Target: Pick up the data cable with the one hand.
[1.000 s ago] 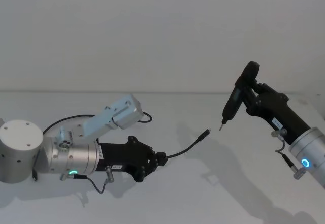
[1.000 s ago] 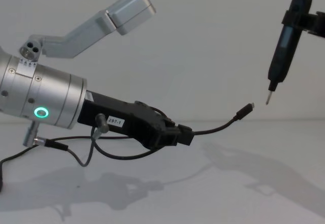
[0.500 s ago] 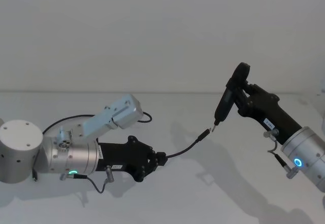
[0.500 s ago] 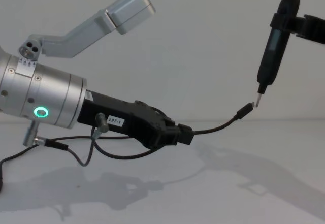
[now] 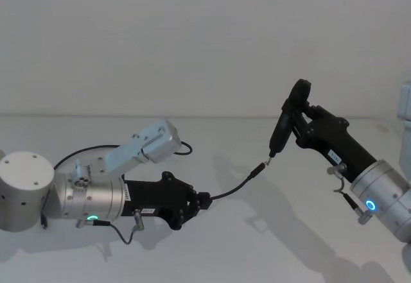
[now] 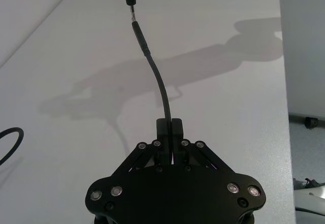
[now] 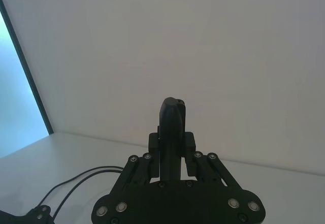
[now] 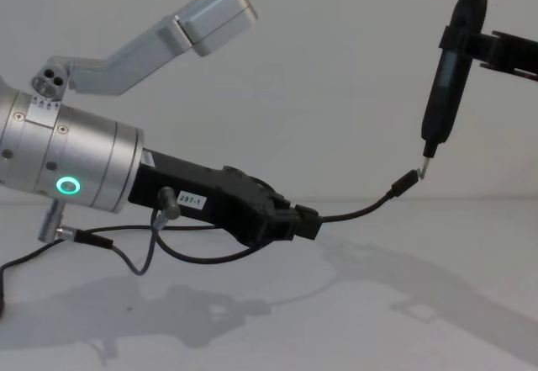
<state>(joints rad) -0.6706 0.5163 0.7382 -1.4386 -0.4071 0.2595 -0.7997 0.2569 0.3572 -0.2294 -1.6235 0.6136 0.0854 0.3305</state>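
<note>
The left tool (image 5: 204,201) clamps the data cable (image 5: 234,188), presenting its plug (image 5: 259,167) to the black probe (image 5: 282,129) pinched in the right tool (image 5: 303,124).

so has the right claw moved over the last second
Yes. The right claw has shifted left, toward the unmoved left claw; its black tool now has its tip at the plug end of the data cable.

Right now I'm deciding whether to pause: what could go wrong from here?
The left hand grips the data cable well behind its plug, so the free end could bend away from the black tool in the right hand. Their tips appear to touch; pushing on might kink the cable.
</note>
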